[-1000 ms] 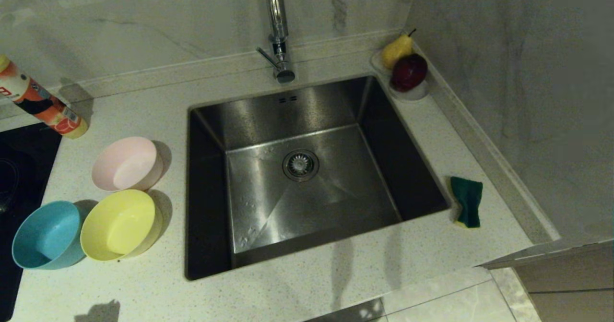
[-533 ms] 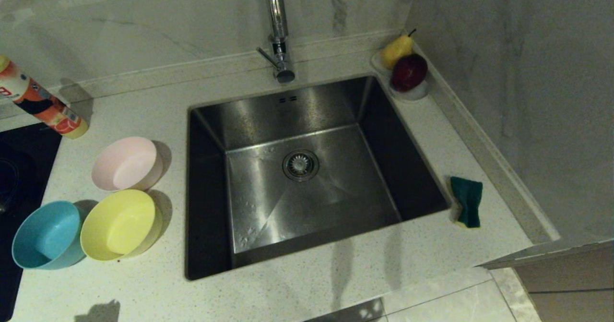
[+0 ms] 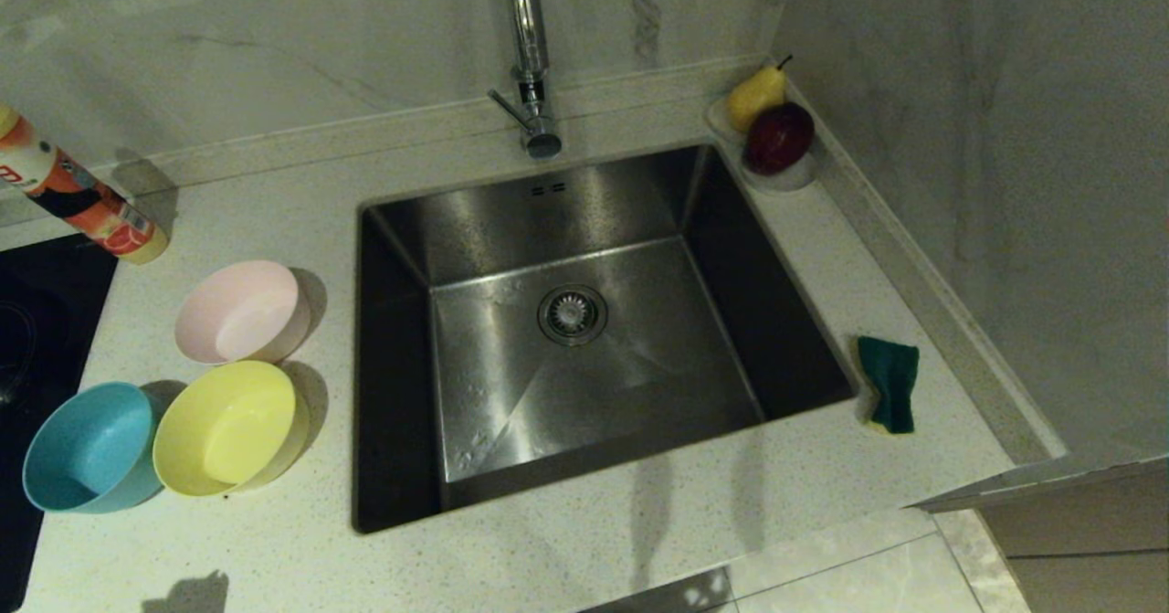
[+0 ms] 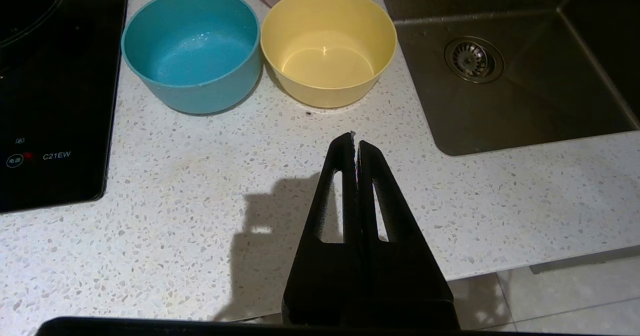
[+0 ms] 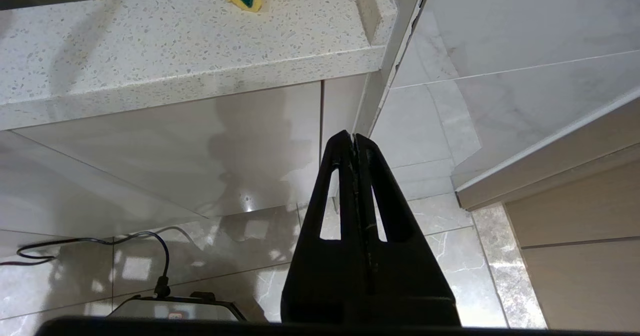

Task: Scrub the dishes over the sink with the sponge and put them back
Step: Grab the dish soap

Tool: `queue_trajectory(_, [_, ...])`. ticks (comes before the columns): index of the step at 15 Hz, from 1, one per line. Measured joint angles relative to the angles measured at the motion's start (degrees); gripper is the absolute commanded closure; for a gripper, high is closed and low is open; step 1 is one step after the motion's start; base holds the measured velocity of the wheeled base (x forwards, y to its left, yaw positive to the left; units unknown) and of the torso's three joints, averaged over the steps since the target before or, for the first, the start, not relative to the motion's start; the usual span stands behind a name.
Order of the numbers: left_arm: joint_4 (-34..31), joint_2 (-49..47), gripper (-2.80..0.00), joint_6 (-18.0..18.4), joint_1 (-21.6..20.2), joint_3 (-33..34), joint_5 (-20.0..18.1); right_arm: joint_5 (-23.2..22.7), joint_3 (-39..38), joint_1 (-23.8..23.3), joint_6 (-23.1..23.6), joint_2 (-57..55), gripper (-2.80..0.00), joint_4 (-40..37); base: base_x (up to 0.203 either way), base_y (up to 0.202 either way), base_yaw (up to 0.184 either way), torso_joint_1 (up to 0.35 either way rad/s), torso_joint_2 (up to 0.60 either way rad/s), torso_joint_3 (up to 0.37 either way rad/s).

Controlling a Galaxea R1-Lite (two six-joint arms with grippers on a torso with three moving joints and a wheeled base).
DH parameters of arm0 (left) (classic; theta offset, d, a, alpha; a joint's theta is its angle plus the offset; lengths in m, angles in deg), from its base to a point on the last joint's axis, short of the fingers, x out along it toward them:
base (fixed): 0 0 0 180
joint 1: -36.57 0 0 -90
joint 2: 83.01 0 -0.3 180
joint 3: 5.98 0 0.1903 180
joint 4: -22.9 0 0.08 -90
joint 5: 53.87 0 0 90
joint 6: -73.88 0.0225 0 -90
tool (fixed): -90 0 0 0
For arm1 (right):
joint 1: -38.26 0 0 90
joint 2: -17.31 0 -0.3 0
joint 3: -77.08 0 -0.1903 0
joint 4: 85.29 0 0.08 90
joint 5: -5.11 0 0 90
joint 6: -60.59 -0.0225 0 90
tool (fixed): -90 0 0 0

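- pink bowl (image 3: 239, 313), yellow bowl (image 3: 226, 428) and blue bowl (image 3: 89, 449) clustered on counter (image 3: 639, 540) left of sink (image 3: 566, 321)
- sponge (image 3: 890, 383) on counter right of sink, green face up
- left gripper (image 4: 355, 143) closed, empty, above counter near yellow bowl
- right gripper (image 5: 354, 138) closed, empty, just past counter edge

3 bowls: pink bowl (image 3: 239, 313) pale, yellow bowl (image 3: 226, 428), blue bowl (image 3: 89, 449) light teal. Sponge (image 3: 889, 383) dk green face w/ yellow foam under. Sink (image 3: 393, 229) grey brushed steel, chrome tap (image 3: 530, 56). Counter (image 3: 274, 549) off-white w/ fine grey speckle. Wall (image 3: 274, 28) white marble, grey veins. Pear (image 3: 754, 97) yellow, apple (image 3: 778, 137) dk red. Hob (image 4: 50, 100) black. Left hand (image 4: 354, 140) & right hand (image 5: 353, 139) black.
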Motion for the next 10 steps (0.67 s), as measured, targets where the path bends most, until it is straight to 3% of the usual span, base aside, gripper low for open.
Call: queue_trajectory(10, [-1.4, -0.3, 0.00, 0.9, 0.0, -1.2, 0.5, 0.0, 0.0, 0.0, 0.0, 0.0, 0.00, 0.1, 0.000, 0.000, 0.000, 0.000, 0.00, 0.000])
